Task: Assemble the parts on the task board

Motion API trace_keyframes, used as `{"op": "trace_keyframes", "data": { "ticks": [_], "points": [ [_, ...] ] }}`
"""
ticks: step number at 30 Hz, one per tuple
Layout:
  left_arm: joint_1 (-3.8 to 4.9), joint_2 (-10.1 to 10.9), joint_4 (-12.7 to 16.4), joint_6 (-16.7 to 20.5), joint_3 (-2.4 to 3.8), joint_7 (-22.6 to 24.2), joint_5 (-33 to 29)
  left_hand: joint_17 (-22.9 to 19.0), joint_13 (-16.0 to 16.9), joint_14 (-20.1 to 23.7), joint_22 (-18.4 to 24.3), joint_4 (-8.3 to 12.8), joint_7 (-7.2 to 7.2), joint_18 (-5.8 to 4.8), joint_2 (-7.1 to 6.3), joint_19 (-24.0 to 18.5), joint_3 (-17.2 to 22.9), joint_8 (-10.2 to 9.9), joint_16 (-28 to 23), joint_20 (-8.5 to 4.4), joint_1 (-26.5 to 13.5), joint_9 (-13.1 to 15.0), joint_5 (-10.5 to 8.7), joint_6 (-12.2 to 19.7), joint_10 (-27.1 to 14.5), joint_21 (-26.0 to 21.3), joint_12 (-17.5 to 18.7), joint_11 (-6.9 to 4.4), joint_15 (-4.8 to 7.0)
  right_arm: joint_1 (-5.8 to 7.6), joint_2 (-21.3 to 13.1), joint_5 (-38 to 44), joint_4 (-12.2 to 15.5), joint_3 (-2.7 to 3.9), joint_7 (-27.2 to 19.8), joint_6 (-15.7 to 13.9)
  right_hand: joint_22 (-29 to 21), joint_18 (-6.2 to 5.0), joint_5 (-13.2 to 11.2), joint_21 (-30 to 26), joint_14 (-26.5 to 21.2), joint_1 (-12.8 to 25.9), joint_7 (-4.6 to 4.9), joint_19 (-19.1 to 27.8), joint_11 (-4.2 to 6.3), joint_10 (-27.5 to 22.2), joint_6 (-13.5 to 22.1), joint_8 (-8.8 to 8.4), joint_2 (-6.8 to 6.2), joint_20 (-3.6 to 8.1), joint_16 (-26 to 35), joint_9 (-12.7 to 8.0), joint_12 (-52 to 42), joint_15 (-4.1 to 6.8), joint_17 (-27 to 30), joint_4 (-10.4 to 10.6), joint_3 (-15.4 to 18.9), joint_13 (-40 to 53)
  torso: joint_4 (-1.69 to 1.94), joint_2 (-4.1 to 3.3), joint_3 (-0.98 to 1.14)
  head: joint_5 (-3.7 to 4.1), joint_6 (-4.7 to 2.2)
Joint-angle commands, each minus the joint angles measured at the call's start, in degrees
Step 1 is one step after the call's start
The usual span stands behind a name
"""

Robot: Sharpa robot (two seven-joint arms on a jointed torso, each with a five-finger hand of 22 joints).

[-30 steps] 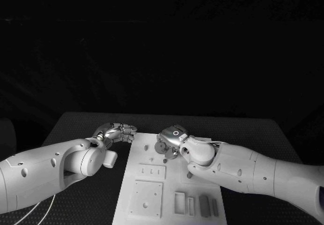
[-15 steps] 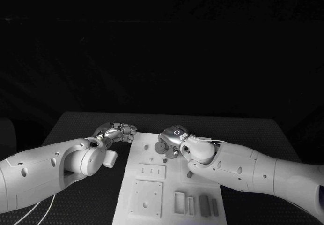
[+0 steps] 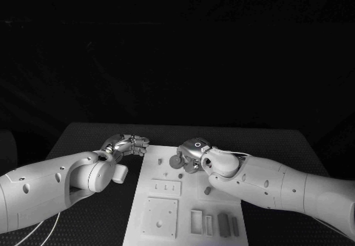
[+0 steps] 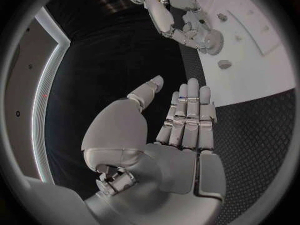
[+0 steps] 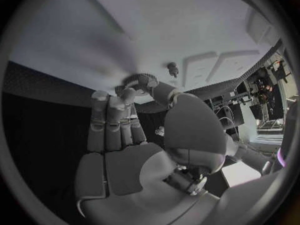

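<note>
The white task board [image 3: 185, 202] lies in the middle of the table. My right hand [image 3: 194, 149] is over the board's far end and is letting go of a round toothed gear [image 3: 176, 162]. The right wrist view shows the gear [image 5: 140, 79] at my fingertips, resting on the board [image 5: 125, 30], with a small peg [image 5: 172, 69] close by. My left hand [image 3: 130, 144] is at the board's far left corner. In the left wrist view this hand [image 4: 178, 130] has straight fingers and holds nothing, and the gear [image 4: 210, 42] sits ahead at my right hand [image 4: 172, 12].
Nearer on the board are a small square plate [image 3: 167, 187], a larger plate [image 3: 161, 215], a slotted frame [image 3: 197, 221] and grey bars [image 3: 224, 224]. A small piece [image 3: 208, 190] sits beside my right forearm. Black table [image 3: 89, 133] surrounds the board.
My right hand and forearm have shifted slightly to the right while the gear has stayed in place. The left hand has stayed put.
</note>
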State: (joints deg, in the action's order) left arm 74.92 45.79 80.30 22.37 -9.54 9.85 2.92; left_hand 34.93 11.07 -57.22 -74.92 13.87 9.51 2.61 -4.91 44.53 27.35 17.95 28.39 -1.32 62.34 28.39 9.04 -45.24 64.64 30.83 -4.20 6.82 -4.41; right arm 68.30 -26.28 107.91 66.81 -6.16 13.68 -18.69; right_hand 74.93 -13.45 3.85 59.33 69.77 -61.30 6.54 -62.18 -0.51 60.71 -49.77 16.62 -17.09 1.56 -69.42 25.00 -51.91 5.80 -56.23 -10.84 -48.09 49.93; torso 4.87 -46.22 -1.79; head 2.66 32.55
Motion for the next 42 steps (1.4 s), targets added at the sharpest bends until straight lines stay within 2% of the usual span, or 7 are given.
{"op": "trace_keyframes", "data": {
  "ticks": [1, 7, 14, 16, 21, 30, 42],
  "points": [
    [0.07, 0.00, 0.12, -0.73, 0.05, 0.28, -0.15, 0.07, 0.06, -0.30, -0.96, 0.10, -0.12, 0.92, 0.40, -0.40, 0.39, -0.22, -0.20, -0.06, -0.34, 0.07, -0.05, 0.34, -0.51, 0.18, 0.29, 0.05, 0.05, -0.28, -0.56, -2.56, -0.08, -0.22, -0.72, 2.92, 0.14, -1.55, 0.87, -0.22, -0.27, -0.04, 0.37, 0.34, -0.05, -0.32, 0.06, -0.08, 0.01, -0.10, 0.22, -0.06, -0.52, -0.25, -0.04, 0.07, -0.44, -0.20, 0.00, 0.00, 0.03, 0.04, 0.03],
    [0.07, 0.25, 0.15, -0.70, 0.05, 0.25, -0.15, 0.09, 0.06, -0.30, -0.96, 0.09, -0.12, 0.91, 0.37, -0.41, 0.37, -0.22, -0.23, -0.04, -0.40, 0.08, -0.03, 0.35, -0.53, 0.18, 0.30, 0.07, 0.05, -0.24, -2.66, -2.82, 1.52, -0.21, -1.14, 0.55, 0.30, -1.55, 3.61, -0.07, -0.28, 0.81, 0.53, 0.45, -0.22, -0.52, -0.11, 0.07, -0.01, -0.28, 0.18, -0.05, -1.19, -0.41, -0.14, -0.10, -0.02, -0.71, 0.02, 0.03, -0.01, 0.05, 0.04],
    [0.07, 0.61, 0.04, -0.73, 0.05, 0.39, -0.15, 0.11, 0.07, -0.30, -0.96, 0.09, -0.11, 0.91, 0.35, -0.43, 0.37, -0.23, -0.24, -0.04, -0.42, 0.08, -0.03, 0.35, -0.54, 0.19, 0.30, 0.07, 0.04, 0.27, -6.50, -9.98, 4.36, 0.45, -7.28, -12.52, 0.38, -1.55, 2.95, 0.18, 0.01, 1.01, 0.46, 0.19, -0.12, -0.17, -0.45, 0.29, -0.04, -0.19, 0.01, 0.02, -1.79, -0.31, -0.23, -0.13, 0.44, -1.04, -0.11, 0.03, 0.01, 0.14, -0.21],
    [0.07, 0.55, -0.26, -0.96, 0.05, 0.65, -0.12, 0.11, 0.07, -0.30, -0.96, 0.09, -0.11, 0.91, 0.35, -0.43, 0.37, -0.23, -0.24, -0.04, -0.42, 0.08, -0.03, 0.35, -0.54, 0.19, 0.30, 0.07, 0.04, 0.67, -7.70, -13.23, 5.44, 1.21, -9.69, -12.86, 0.39, -1.55, 2.82, 0.20, 0.04, 0.98, 0.45, 0.17, -0.10, -0.14, -0.41, 0.28, -0.07, -0.17, 0.00, 0.01, -1.83, -0.28, -0.24, -0.20, 0.47, -1.07, -0.12, 0.04, 0.06, 0.24, -0.39],
    [0.07, 0.34, -2.07, -1.59, 0.05, 1.51, 0.94, 0.22, 0.23, -0.24, -0.96, 0.21, -0.07, 0.90, 0.30, -0.54, 0.43, -0.16, -0.39, -0.03, -0.36, 0.15, -0.08, 0.22, -0.09, 0.19, 0.07, 0.16, 0.02, 1.75, -11.61, -21.90, 8.46, 3.35, -14.54, -8.86, 0.49, -1.55, 3.94, 0.37, -0.01, 3.44, 1.24, 0.22, -0.81, -0.13, -0.27, 0.22, -0.04, -0.13, 0.05, 0.00, -2.13, -0.89, -0.29, -1.41, 4.77, -1.54, -0.19, 0.21, 0.14, 0.45, -0.65],
    [0.06, -0.41, -5.11, -3.04, 0.04, 1.90, 1.00, 0.72, 1.33, -0.10, -0.91, 0.37, -0.74, 0.84, 1.16, -0.90, 0.61, 1.00, -1.02, 0.07, -0.61, 0.78, -0.14, -2.19, 3.70, 0.24, -1.37, -0.54, -0.06, 3.17, -17.30, -28.59, 9.37, 3.46, -21.15, -0.50, 0.58, -1.55, 5.71, -0.03, -1.54, 3.47, 2.28, 1.52, -1.82, -2.26, 0.45, -0.21, 1.13, -0.59, 0.15, -0.19, -2.88, -1.87, -0.72, -1.31, 10.95, -2.22, -1.39, 0.89, 0.68, 0.80, -0.89],
    [-0.24, -1.80, -7.40, -3.89, 0.01, 2.03, 0.74, 1.13, 1.29, -0.37, -0.89, 0.71, -0.53, 0.86, 1.10, -0.85, 0.53, 0.82, -1.24, 0.02, -0.92, 0.71, -0.22, -2.52, 3.37, 0.36, -0.63, -0.60, 0.01, 2.52, -21.44, -31.43, 6.32, 3.35, -22.82, 2.65, 0.78, -1.55, 8.51, 0.04, -2.27, 1.26, 2.30, 2.35, -1.86, -3.17, 0.26, -0.25, 2.13, -0.92, -0.15, -0.30, -3.99, -1.93, -1.13, -1.40, 14.62, -3.14, -2.63, 1.66, 1.71, 1.03, -0.89]
  ]
}}
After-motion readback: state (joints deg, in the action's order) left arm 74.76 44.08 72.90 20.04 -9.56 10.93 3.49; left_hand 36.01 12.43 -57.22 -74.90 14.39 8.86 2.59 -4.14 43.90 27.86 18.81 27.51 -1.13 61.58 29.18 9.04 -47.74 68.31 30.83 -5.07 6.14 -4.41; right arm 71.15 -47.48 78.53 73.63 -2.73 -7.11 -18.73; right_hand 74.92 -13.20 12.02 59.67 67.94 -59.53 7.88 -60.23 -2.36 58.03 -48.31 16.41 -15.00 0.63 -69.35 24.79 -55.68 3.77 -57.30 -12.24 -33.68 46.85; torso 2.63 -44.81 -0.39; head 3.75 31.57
